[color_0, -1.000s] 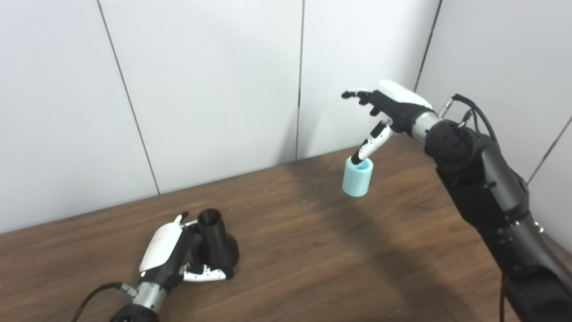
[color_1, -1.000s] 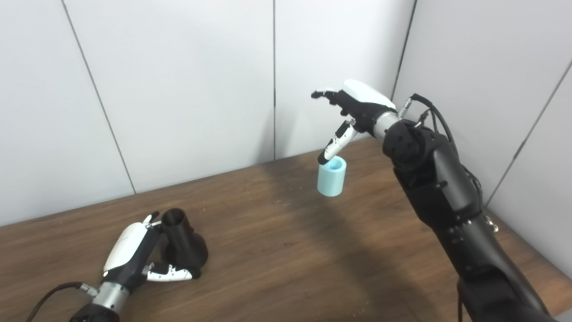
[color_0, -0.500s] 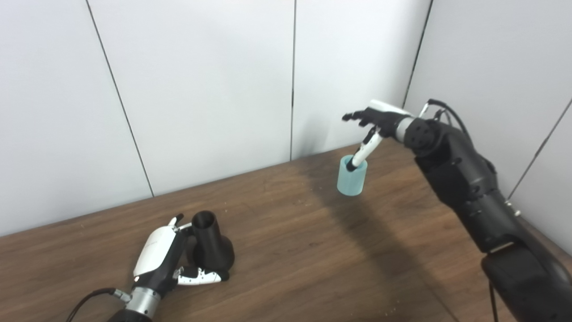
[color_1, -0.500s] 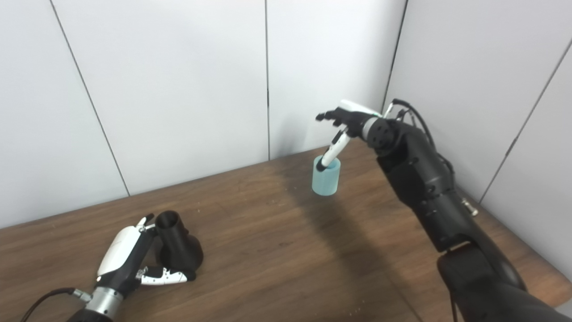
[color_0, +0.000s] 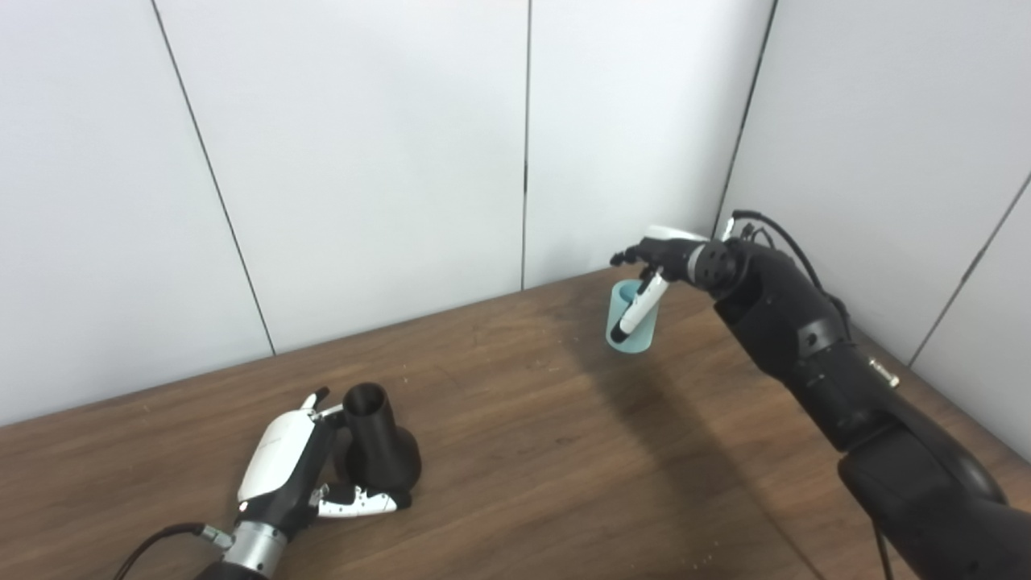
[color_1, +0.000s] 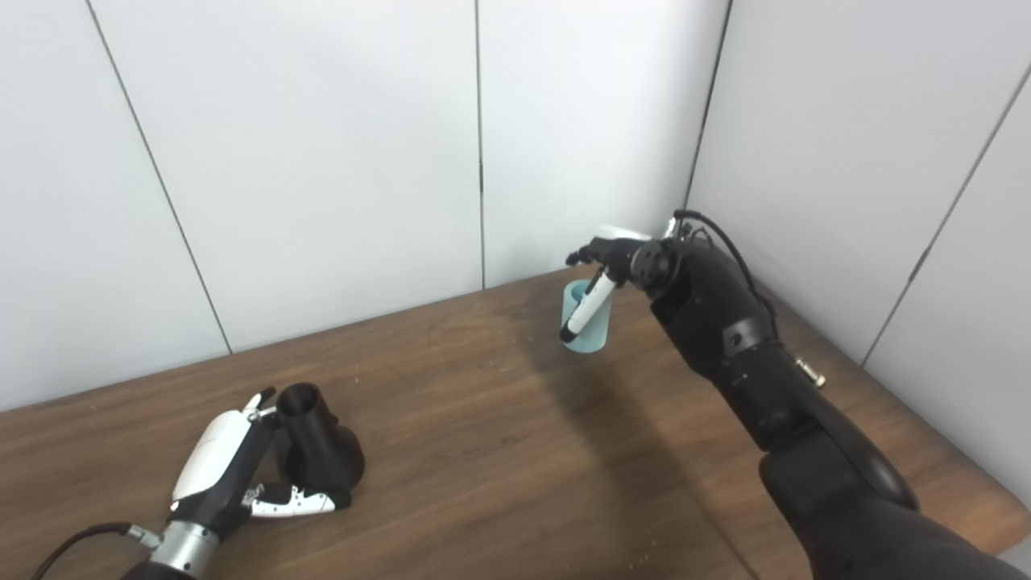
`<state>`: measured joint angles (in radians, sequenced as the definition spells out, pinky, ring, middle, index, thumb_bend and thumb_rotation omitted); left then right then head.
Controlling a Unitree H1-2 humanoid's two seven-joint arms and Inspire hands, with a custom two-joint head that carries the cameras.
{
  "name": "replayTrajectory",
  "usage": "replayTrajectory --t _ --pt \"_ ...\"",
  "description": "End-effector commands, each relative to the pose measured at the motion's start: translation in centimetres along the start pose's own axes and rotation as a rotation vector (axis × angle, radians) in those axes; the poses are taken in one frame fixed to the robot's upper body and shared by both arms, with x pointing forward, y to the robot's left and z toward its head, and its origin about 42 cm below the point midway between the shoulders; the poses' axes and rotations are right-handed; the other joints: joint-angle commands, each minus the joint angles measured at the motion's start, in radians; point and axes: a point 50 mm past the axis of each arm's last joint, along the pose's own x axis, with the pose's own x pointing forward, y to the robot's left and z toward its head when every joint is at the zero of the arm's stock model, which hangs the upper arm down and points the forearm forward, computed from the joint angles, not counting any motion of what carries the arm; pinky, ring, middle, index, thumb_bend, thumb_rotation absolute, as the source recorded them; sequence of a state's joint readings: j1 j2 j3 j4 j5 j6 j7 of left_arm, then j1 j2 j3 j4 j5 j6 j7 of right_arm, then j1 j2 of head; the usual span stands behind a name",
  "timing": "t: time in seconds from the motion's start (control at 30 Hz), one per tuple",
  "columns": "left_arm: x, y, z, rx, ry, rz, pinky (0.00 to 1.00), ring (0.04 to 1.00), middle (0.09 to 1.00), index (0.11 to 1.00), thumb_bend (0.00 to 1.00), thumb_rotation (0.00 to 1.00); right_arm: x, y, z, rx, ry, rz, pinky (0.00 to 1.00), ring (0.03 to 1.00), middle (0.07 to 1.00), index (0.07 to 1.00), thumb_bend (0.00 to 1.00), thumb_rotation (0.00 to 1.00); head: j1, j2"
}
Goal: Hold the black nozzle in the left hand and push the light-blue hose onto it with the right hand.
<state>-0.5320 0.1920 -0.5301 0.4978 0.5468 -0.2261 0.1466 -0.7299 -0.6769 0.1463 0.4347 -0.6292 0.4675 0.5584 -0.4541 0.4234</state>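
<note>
Lowered since a second ago, right hand now around hose at far table corner, grasp not clearly closed, left hand wrapped on nozzle, standing well apart, so lifting comes next.

We see bright, even, diffuse light across the white wall panels, with no glare. A broad soft shadow crosses the wooden table, running from the light-blue hose toward five o'clock. Both views are sharp at centre; the right forearm at the lower edge looks slightly soft.
</note>
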Motion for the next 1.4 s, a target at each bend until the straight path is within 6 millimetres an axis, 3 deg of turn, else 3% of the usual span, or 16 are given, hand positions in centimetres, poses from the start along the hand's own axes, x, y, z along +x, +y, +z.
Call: replayTrajectory --t 0.0,0.13,0.47,0.6,0.63,0.7,0.77,0.8,0.87,0.93,0.97,1.07,1.1,1.13,1.2,1.37 --pt "-4.0 -4.0 -2.7 0.043 0.127 -0.208 1.00 0.662 0.472 0.502 0.52 0.00 -0.7 -3.3 1.1 -0.001 -0.029 -0.110 0.79 0.871 0.943 0.896 0.90 0.17 -0.001 0.003" --pt "-4.0 -4.0 -2.7 0.042 0.130 -0.208 1.00 0.662 0.477 0.497 0.52 0.00 -0.3 -2.6 0.8 0.026 -0.039 -0.109 0.73 0.822 0.887 0.836 0.88 0.11 0.001 0.006" --pt "-4.1 -3.5 -2.6 0.049 0.134 -0.208 1.00 0.661 0.479 0.495 0.52 0.00 -0.2 -1.7 0.3 -0.007 -0.066 -0.154 0.71 0.732 0.753 0.735 0.82 0.00 0.004 0.024" --pt "-4.2 -3.6 -2.6 0.050 0.136 -0.208 1.00 0.661 0.479 0.495 0.52 0.00 -0.3 -1.5 0.1 -0.017 -0.072 -0.203 0.58 0.593 0.649 0.671 0.77 0.00 0.003 0.027" --pt "-4.3 -3.6 -2.6 0.051 0.136 -0.210 1.00 0.660 0.479 0.495 0.52 0.00 -0.3 -1.4 0.0 -0.021 -0.075 -0.218 0.55 0.570 0.572 0.646 0.67 0.00 0.003 0.027" --pt "-4.3 -3.7 -2.5 0.053 0.135 -0.212 1.00 0.659 0.480 0.494 0.52 0.00 -0.3 -1.2 -0.1 -0.028 -0.080 -0.243 0.40 0.471 0.506 0.524 0.55 0.00 0.002 0.031" --pt "-4.3 -3.7 -2.4 0.052 0.136 -0.214 1.00 0.659 0.481 0.494 0.52 0.00 -0.3 -1.0 -0.2 -0.033 -0.084 -0.263 0.24 0.446 0.488 0.497 0.53 0.00 0.002 0.031" --pt "-4.3 -3.7 -2.4 0.052 0.136 -0.215 1.00 0.659 0.481 0.494 0.52 0.00 -0.3 -0.9 -0.3 -0.035 -0.085 -0.270 0.18 0.288 0.477 0.488 0.53 0.00 0.002 0.031" --pt "-4.4 -3.7 -2.4 0.048 0.137 -0.218 1.00 0.659 0.481 0.494 0.52 0.00 -0.4 -0.5 -0.5 -0.040 -0.092 -0.288 0.12 0.190 0.472 0.483 0.53 0.00 0.004 0.036" --pt "-4.4 -3.7 -2.4 0.042 0.140 -0.222 1.00 0.659 0.481 0.494 0.52 0.00 -0.5 -0.2 -0.6 -0.045 -0.100 -0.301 0.07 0.120 0.234 0.481 0.52 0.09 0.004 0.036" --pt "-4.4 -3.7 -2.4 0.040 0.141 -0.223 1.00 0.659 0.481 0.494 0.52 0.00 -0.5 -0.1 -0.7 -0.047 -0.102 -0.306 0.06 0.108 0.200 0.481 0.52 0.10 0.004 0.036" --pt "-4.3 -3.7 -2.4 0.039 0.143 -0.225 1.00 0.659 0.481 0.493 0.53 0.00 -0.5 -0.1 -0.9 -0.044 -0.105 -0.316 0.06 0.112 0.182 0.480 0.52 0.11 0.004 0.036" --pt "-4.3 -3.7 -2.4 0.040 0.142 -0.225 1.00 0.659 0.481 0.493 0.53 0.00 -0.6 -0.2 -0.9 -0.039 -0.109 -0.318 0.15 0.204 0.291 0.492 0.52 0.06 0.006 0.043" --pt "-4.3 -3.7 -2.4 0.042 0.142 -0.225 1.00 0.658 0.482 0.492 0.53 0.00 -0.6 -0.2 -0.8 -0.034 -0.114 -0.319 0.32 0.365 0.416 0.468 0.52 0.02 0.006 0.043" --pt "-4.3 -3.7 -2.4 0.045 0.142 -0.226 1.00 0.658 0.483 0.491 0.53 0.00 -0.7 -0.4 -0.6 -0.018 -0.135 -0.325 0.44 0.470 0.478 0.446 0.52 0.01 0.006 0.043" --pt "-4.1 -3.8 -2.1 0.046 0.138 -0.227 1.00 0.657 0.485 0.490 0.53 0.00 -1.4 -0.7 1.1 0.037 -0.220 -0.330 0.46 0.481 0.506 0.446 0.52 0.00 0.026 0.050"
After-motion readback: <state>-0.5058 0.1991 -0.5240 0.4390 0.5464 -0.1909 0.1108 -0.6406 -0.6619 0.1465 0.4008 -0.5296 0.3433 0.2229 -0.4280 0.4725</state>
